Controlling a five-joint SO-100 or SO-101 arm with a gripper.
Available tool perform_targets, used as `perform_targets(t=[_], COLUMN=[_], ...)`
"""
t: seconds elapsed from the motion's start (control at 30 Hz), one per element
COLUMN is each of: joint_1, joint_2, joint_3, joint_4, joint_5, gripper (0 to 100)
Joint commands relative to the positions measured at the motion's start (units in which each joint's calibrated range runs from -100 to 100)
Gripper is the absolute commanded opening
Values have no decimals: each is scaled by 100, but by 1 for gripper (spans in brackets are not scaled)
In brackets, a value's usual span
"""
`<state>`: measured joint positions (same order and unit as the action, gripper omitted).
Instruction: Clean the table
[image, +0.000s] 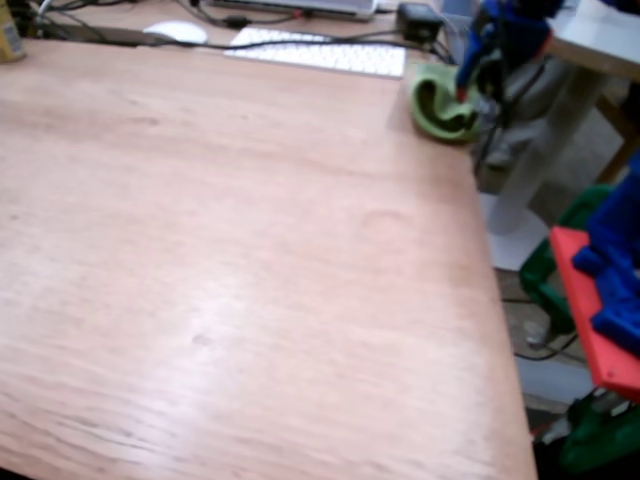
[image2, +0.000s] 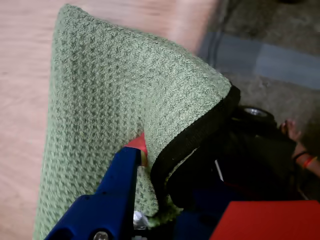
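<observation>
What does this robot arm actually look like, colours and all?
The arm is mostly bright blue plastic with darker parts; its outline is blurred in the fixed view. In the wrist view, the gripper shows one blue, tapering finger with a small red-orange tip and a metal screw near its base. A black part sits beside it.

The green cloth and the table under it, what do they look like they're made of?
The green cloth looks like waffle-weave fabric, probably microfiber or cotton, matte, with a black stitched hem. The table looks like wood or wood veneer: reddish-brown with visible grain and a faint sheen.
</observation>
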<state>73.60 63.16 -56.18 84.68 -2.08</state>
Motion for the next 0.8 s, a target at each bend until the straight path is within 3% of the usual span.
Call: perform_targets(t=[0.0, 0.07, 0.17, 0.3, 0.33, 0.37, 0.47, 0.6, 0.67, 0.77], joint_1=[575, 322, -2166, -4027, -4755, -6413, -8240, -9238, -9323, -9425], joint_2=[-81, -2166, -4764, -4996, -4996, -4987, -4704, -3435, -2097, -1102], joint_3=[35, -277, -229, -484, -664, -1117, -1617, -2825, -4288, -4382], joint_4=[177, 186, 383, 1499, 1499, 1507, 1458, 1384, 571, -389], joint_5=[220, 454, 747, 801, 806, 811, 816, 821, 904, 1104], gripper=[1, 0, 0, 0, 0, 0, 0, 0, 0, 0])
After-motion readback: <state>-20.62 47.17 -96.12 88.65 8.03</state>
